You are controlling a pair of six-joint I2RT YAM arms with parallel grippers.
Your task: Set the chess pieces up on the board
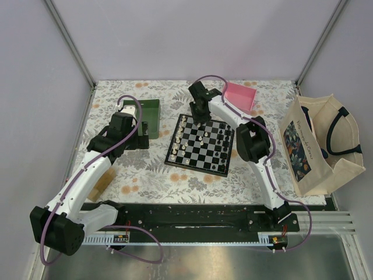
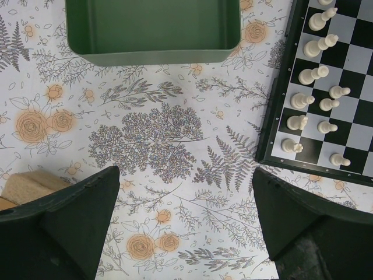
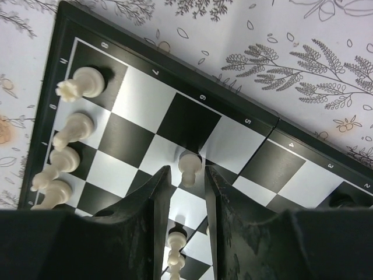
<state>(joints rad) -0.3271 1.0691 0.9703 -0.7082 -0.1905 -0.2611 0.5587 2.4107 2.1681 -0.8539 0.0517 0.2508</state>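
My right pincer (image 3: 186, 172) hangs low over the board (image 3: 185, 116), its two dark fingers (image 3: 152, 204) drawn in narrow on either side of one cream-white pawn (image 3: 189, 164). The pawn stands upright near where a white and a black square meet, in the corner region by the printed numbers. The gaps between it and my fingers are very slim, and I cannot tell whether I actually have hold of it or only flank it. Another white piece (image 3: 176, 236) shows lower in the gap between my fingers. Further out, a row of white pieces (image 3: 73, 129) lines the board's edge, and a black piece (image 3: 344, 201) peeks in at the far right.

My left pincer (image 2: 186, 227) gapes as wide as it goes and grips nothing, hovering above the flower-printed surface (image 2: 145, 140) just beside the board's black border. More white pieces (image 2: 310, 74) stand in two files along that side. A green tray (image 2: 151, 55) lies ahead of me and a tan block (image 2: 29, 186) sits by my left finger.

Beyond the board a pink box (image 1: 240, 96) rests, and a cloth tote bag (image 1: 315, 146) sits off to the right.
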